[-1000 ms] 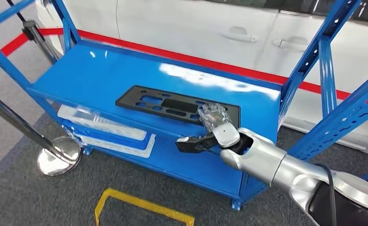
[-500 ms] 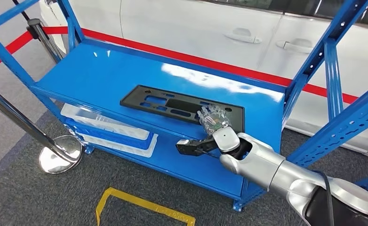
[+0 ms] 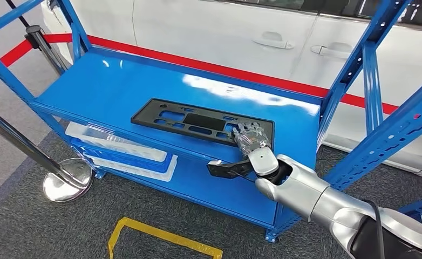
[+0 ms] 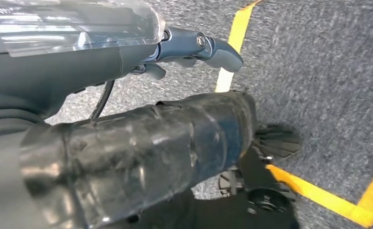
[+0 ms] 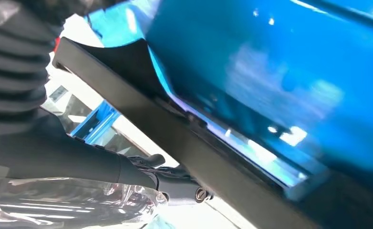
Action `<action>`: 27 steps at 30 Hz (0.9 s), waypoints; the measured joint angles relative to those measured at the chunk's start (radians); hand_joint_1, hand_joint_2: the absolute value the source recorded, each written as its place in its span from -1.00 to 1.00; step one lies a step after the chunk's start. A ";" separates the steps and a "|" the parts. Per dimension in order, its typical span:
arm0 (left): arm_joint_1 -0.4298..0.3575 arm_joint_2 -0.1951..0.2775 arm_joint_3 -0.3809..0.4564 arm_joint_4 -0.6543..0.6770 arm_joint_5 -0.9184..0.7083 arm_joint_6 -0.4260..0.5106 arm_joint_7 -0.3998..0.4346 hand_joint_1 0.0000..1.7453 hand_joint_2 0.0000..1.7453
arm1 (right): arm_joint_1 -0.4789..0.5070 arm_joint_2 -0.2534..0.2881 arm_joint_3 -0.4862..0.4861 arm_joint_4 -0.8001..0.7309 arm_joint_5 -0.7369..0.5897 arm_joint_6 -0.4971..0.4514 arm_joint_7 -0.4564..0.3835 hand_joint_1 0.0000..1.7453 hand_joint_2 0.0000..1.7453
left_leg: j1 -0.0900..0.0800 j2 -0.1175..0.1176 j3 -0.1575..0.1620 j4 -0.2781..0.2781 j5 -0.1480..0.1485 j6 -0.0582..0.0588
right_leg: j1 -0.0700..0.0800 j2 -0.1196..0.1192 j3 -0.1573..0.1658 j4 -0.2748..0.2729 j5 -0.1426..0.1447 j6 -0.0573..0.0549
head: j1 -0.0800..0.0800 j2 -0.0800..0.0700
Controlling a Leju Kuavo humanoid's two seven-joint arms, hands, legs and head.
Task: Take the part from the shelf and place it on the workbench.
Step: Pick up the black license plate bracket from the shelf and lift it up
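Observation:
A flat black plastic part (image 3: 198, 121) with several cut-outs lies on the top level of the blue shelf (image 3: 106, 81). My right hand (image 3: 249, 148) is at the part's near right corner. Its fingers (image 3: 250, 137) lie on top of the part, and its dark wrist-camera mount sticks out below the shelf's front edge, apart from them. The right wrist view looks along the part's dark edge (image 5: 184, 138) against the blue shelf, with the thumb (image 5: 79, 162) beneath. My left hand (image 4: 127, 143) hangs over the grey floor, holding nothing, fingers loosely extended.
A white car (image 3: 225, 32) stands right behind the shelf. Blue uprights (image 3: 371, 59) rise at the shelf's right end. White trays (image 3: 117, 145) sit on the lower level. A chrome stanchion base (image 3: 67, 178) and yellow floor tape (image 3: 160, 234) lie in front.
My right hand has crept slightly toward the part's right end, fingers staying on top. The view has shifted a little; the part has not moved.

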 joint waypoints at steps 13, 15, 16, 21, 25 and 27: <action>0.000 -0.007 -0.018 0.000 -0.003 -0.004 0.001 -1.00 -1.00 | 0.012 0.000 -0.022 -0.001 0.024 0.014 0.008 1.00 1.00 | -0.001 0.000 0.009 -0.018 0.002 0.039 | -0.009 -0.003 -0.058 0.118 -0.029 0.034 | 0.003 0.000; -0.001 -0.008 -0.019 0.000 -0.003 -0.004 0.002 -1.00 -1.00 | 0.017 0.002 -0.025 -0.005 0.024 0.012 0.007 1.00 1.00 | -0.007 -0.002 0.006 -0.011 -0.004 0.039 | -0.011 0.000 -0.007 0.016 -0.002 0.037 | 0.002 0.000; -0.001 -0.008 -0.019 0.000 -0.003 -0.003 0.002 -1.00 -1.00 | 0.020 0.002 -0.026 -0.008 0.025 0.011 0.007 1.00 1.00 | -0.011 -0.002 0.005 -0.009 -0.005 0.038 | -0.011 0.001 0.002 -0.001 -0.004 0.037 | 0.001 0.000; 0.000 -0.009 -0.020 0.000 -0.004 -0.002 0.006 -1.00 -1.00 | 0.018 0.004 -0.037 -0.016 0.043 0.005 0.009 1.00 1.00 | -0.011 -0.002 0.009 -0.015 -0.001 0.031 | -0.005 0.001 0.008 -0.004 -0.005 0.026 | 0.001 0.000; 0.000 -0.009 -0.020 0.000 -0.003 -0.002 0.006 -1.00 -1.00 | 0.016 0.003 -0.042 -0.016 0.050 0.004 0.009 1.00 1.00 | -0.010 -0.002 0.012 -0.018 0.000 0.027 | -0.004 0.003 0.007 -0.003 -0.003 0.022 | 0.001 0.000; 0.000 -0.009 -0.020 0.000 -0.003 -0.002 0.005 -1.00 -1.00 | 0.016 0.003 -0.043 -0.016 0.057 0.001 0.008 1.00 1.00 | -0.010 -0.001 0.013 -0.019 0.000 0.027 | -0.004 0.004 0.007 -0.003 -0.003 0.022 | 0.001 0.000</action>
